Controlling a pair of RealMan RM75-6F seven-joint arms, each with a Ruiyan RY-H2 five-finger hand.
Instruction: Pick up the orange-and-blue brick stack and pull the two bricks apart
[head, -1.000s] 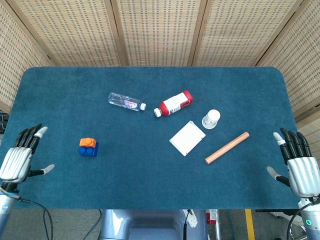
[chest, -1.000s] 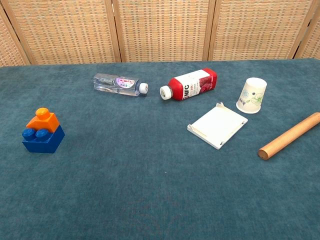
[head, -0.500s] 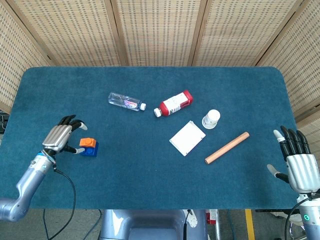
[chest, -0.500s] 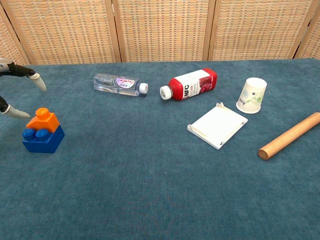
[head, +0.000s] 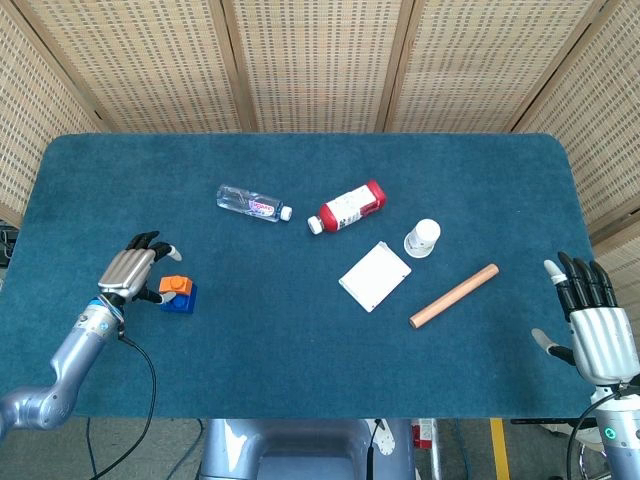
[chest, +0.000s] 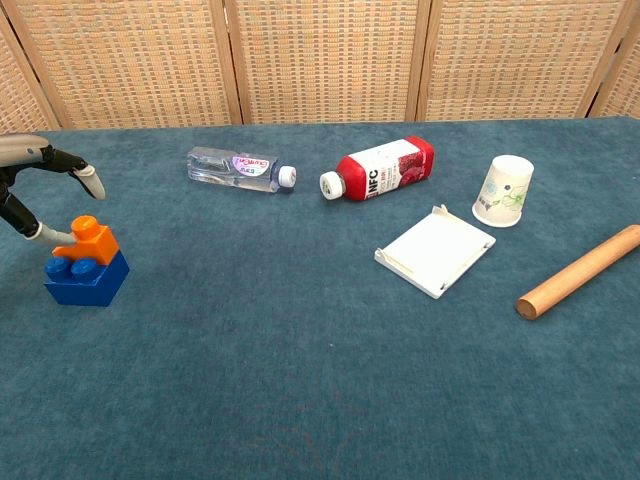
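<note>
The brick stack, a small orange brick (head: 175, 285) (chest: 88, 241) on a larger blue brick (head: 181, 300) (chest: 86, 276), sits on the table at the left. My left hand (head: 133, 270) (chest: 35, 180) hovers just left of the stack with its fingers spread; a thumb tip lies close beside the orange brick, and whether it touches is unclear. It holds nothing. My right hand (head: 598, 330) stays off the table's right edge, fingers apart and empty, seen only in the head view.
A clear water bottle (head: 252, 203) and a red juice bottle (head: 348, 207) lie mid-table. A white paper cup (head: 422, 238), a white flat box (head: 374, 276) and a wooden rod (head: 453, 295) lie to the right on the blue tablecloth (head: 300, 370).
My left hand came in from the table's left edge to the brick stack and has edged closer to the orange brick. The right hand has barely moved.
</note>
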